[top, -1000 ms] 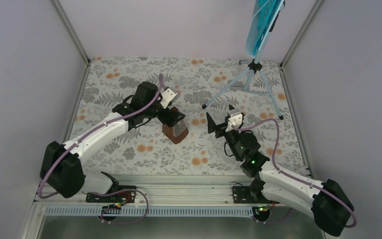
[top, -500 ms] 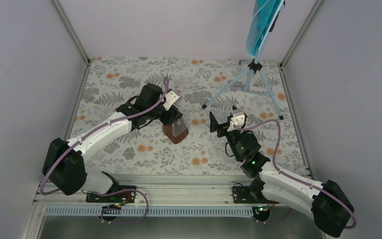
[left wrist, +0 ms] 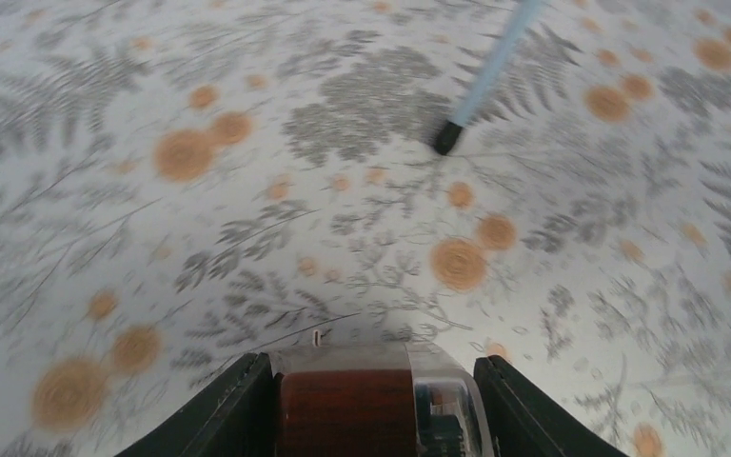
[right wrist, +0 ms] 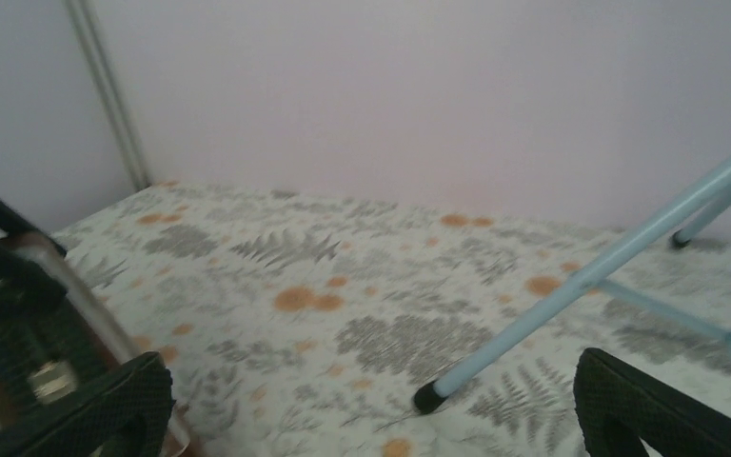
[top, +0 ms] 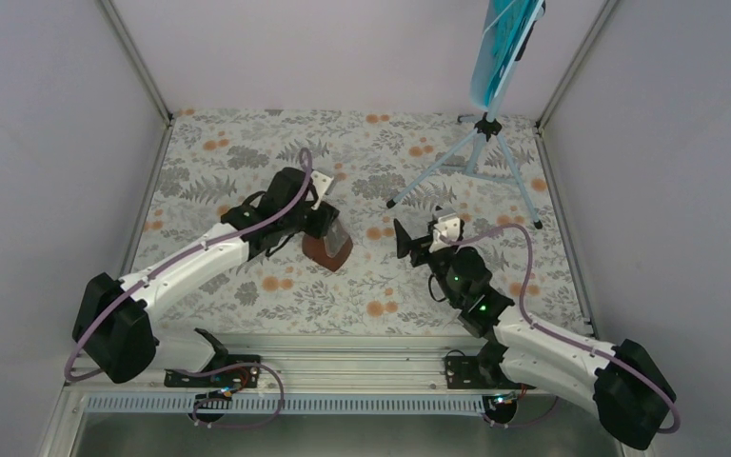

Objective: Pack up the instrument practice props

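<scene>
Glossy reddish-brown metronome [left wrist: 345,409] with clear plastic front; matt floral tablecloth [top: 247,143].

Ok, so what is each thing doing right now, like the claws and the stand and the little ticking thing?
Left claw: shut on the metronome.
Metronome: gripped between the left claw's fingers, low over the flowery table; I cannot tell if it touches.
Right claw: open, holding nothing.
Music stand: standing upright on its spread tripod legs, not folded.
Sheet music: resting up on the music stand.
</scene>
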`<state>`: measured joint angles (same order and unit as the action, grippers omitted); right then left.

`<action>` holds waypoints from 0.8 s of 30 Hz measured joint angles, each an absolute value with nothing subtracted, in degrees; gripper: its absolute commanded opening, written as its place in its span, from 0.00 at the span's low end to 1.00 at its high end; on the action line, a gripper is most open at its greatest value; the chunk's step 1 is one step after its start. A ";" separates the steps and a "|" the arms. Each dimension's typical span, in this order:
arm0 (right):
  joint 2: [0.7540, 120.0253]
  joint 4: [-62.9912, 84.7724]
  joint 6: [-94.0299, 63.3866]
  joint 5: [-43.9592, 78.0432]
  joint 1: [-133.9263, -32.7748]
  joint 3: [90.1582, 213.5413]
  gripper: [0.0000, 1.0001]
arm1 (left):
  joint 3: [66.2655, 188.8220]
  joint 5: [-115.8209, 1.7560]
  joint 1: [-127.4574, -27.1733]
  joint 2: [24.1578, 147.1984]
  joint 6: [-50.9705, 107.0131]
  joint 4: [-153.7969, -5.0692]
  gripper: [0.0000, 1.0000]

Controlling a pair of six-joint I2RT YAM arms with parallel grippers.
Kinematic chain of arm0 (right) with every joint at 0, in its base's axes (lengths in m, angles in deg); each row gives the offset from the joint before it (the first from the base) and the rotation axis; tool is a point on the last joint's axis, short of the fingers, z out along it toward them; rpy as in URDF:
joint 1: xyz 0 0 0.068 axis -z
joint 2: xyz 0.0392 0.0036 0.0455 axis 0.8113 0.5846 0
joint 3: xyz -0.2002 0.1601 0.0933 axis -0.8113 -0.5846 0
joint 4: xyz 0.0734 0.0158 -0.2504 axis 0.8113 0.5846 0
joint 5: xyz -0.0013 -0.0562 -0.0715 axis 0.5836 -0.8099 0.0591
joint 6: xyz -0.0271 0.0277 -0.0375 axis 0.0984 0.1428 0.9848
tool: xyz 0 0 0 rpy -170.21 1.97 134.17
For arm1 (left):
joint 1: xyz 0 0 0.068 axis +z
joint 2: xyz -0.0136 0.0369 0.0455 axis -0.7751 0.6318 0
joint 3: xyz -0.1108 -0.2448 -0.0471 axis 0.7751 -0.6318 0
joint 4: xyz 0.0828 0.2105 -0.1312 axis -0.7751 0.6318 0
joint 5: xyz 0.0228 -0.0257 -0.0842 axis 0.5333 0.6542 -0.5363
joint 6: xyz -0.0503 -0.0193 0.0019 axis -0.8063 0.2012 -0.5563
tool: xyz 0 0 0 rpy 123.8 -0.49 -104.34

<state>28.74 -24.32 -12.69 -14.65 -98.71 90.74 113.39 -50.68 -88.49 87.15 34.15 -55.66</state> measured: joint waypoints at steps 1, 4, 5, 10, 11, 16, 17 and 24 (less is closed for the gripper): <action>29.48 -23.13 -13.59 -13.54 -98.71 91.40 1.00 | 112.87 -48.37 -88.55 86.50 31.42 -55.64 0.36; 31.51 -20.07 -16.78 -9.06 -98.71 93.34 1.00 | 111.91 -42.73 -88.88 84.92 24.47 -55.11 0.39; 32.13 -19.27 -17.89 -7.11 -98.71 93.78 1.00 | 111.75 -40.48 -89.21 84.75 22.04 -54.89 0.41; 35.14 -16.86 -22.44 0.47 -98.84 94.04 1.00 | 111.80 -32.06 -92.55 85.47 13.89 -54.87 0.65; 35.86 -16.58 -23.27 1.72 -98.98 94.04 1.00 | 111.80 -31.17 -93.25 85.67 12.75 -54.85 0.69; 40.43 -17.47 -26.40 6.29 -101.58 94.04 0.99 | 111.84 -29.94 -95.85 86.02 9.93 -54.50 0.88; 42.05 -17.89 -27.01 7.44 -102.39 94.04 0.97 | 111.84 -30.01 -96.05 86.02 10.19 -54.43 0.92; 55.56 -18.61 -29.33 10.72 -108.26 97.62 0.84 | 112.98 -32.87 -96.11 81.65 14.52 -53.17 1.00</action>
